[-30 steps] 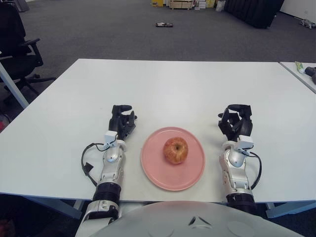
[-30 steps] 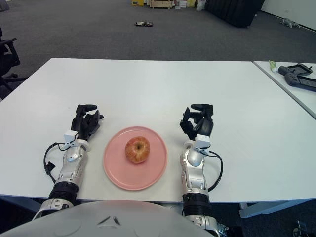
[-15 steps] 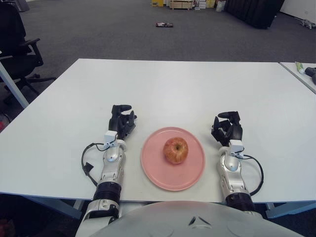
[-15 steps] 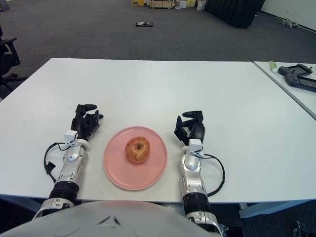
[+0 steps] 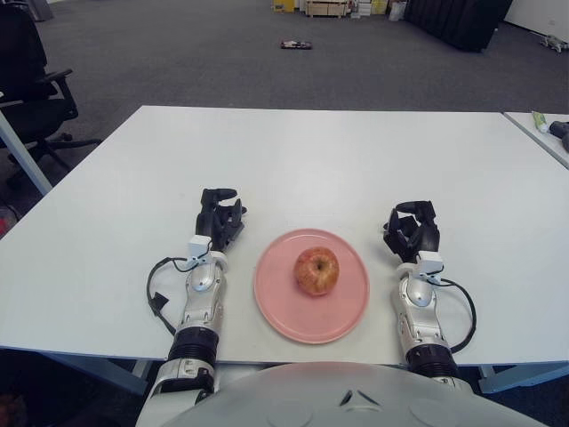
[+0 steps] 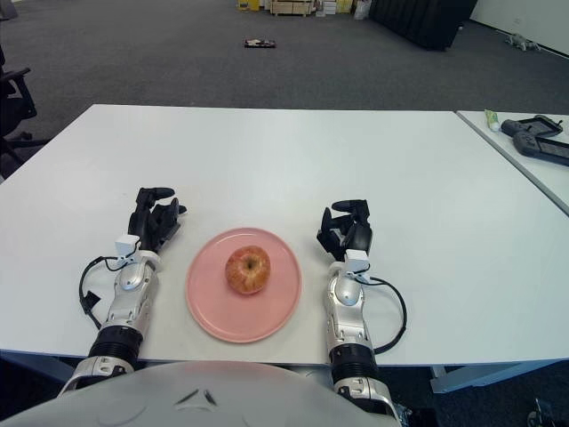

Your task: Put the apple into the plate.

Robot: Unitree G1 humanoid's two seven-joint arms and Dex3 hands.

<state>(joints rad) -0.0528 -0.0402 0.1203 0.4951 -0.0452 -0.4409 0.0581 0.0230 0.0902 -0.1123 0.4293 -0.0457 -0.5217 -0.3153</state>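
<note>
Apple (image 5: 316, 270): sits upright on the pink plate (image 5: 281, 307), just off centre toward 12 o'clock. Left hand (image 5: 219, 221): at the plate's 9 o'clock, fingers loosely curled, holding nothing. Right hand (image 5: 412, 233): at 3 o'clock, likewise curled and empty; white table (image 5: 293, 160) beneath.

bare table (image 5: 320, 151) lies open from 10 to 2 o'clock beyond the plate (image 5: 276, 307); left hand (image 5: 220, 220) at 9 and right hand (image 5: 411, 236) at 3 flank its sides.
</note>
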